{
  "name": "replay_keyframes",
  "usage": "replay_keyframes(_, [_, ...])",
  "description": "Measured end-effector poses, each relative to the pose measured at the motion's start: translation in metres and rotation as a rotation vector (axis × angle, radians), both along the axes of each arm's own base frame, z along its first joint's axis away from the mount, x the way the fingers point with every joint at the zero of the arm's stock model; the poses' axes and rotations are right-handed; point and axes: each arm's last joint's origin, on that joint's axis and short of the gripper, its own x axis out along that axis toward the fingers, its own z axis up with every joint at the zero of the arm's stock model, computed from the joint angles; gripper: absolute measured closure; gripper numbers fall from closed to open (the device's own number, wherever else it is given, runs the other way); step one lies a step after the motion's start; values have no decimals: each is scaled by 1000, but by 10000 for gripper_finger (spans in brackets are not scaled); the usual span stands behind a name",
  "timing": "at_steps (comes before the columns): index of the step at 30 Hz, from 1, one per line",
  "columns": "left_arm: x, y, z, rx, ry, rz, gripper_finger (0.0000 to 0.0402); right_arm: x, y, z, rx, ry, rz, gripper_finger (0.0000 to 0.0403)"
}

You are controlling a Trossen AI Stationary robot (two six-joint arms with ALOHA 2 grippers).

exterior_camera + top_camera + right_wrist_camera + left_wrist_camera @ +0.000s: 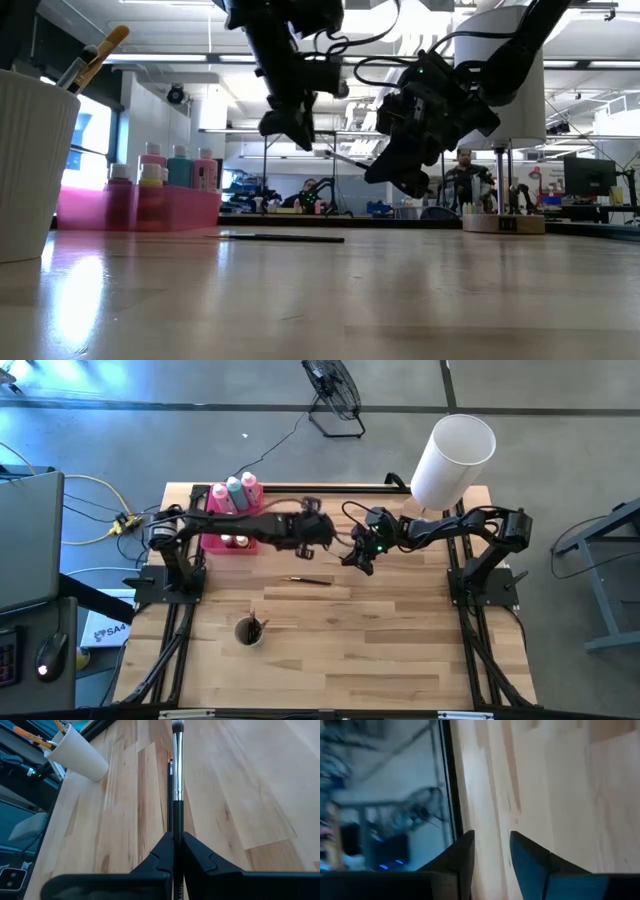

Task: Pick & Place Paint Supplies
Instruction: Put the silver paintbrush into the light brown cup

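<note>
My right gripper (177,834) is shut on a thin dark-handled brush (177,780) with a silver ferrule and a fluffy tip, held above mid-table (358,560). My left gripper (491,834) stands open with nothing between its fingers, just left of it (325,540) and above the table (290,125). A second brush (310,580) lies flat on the wood below them (285,237). Two pink squeeze bottles and a teal one (236,493) stand in the pink tray (140,208) at the far left, with small pots beside them. My right gripper pinches the brush's dark handle (177,817) between its two fingers, below the ferrule. The brush lies along the fingers, its bristle end pointing out ahead of them and its handle running back between them. It is lifted clear of the table and slants slightly upward toward its bristle end.
A white ribbed cup (249,631) holding brushes stands near the front left (77,752). A big white cylinder (455,460) stands at the far right corner. Bare wood lies across the middle and right of the table. People and benches show in the room beyond.
</note>
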Motion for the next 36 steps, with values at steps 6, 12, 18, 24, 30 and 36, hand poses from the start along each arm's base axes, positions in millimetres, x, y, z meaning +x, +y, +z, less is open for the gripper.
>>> replay_keyframes(6, [-45, 61, 13, -368, -95, 173, 288, 1, -1, 1, -8, -7, -17, 392])
replay_keyframes(12, [-86, 87, 4, -629, -283, 74, 350, 3, -2, 4, -30, -45, -25, 392])
replay_keyframes(18, [-127, 67, -6, -625, -450, 20, 396, 6, -3, 10, -60, -122, -24, 392])
replay_keyframes(24, [-175, 37, -16, -596, -724, 19, 390, 9, -4, 16, -97, -180, -44, 392])
replay_keyframes(30, [-210, 17, -21, -567, -917, 16, 389, 15, 2, 21, -160, -225, -81, 392])
replay_keyframes(36, [-216, 8, -17, -666, -1055, -156, 389, 23, 14, 29, -308, -319, -125, 392])
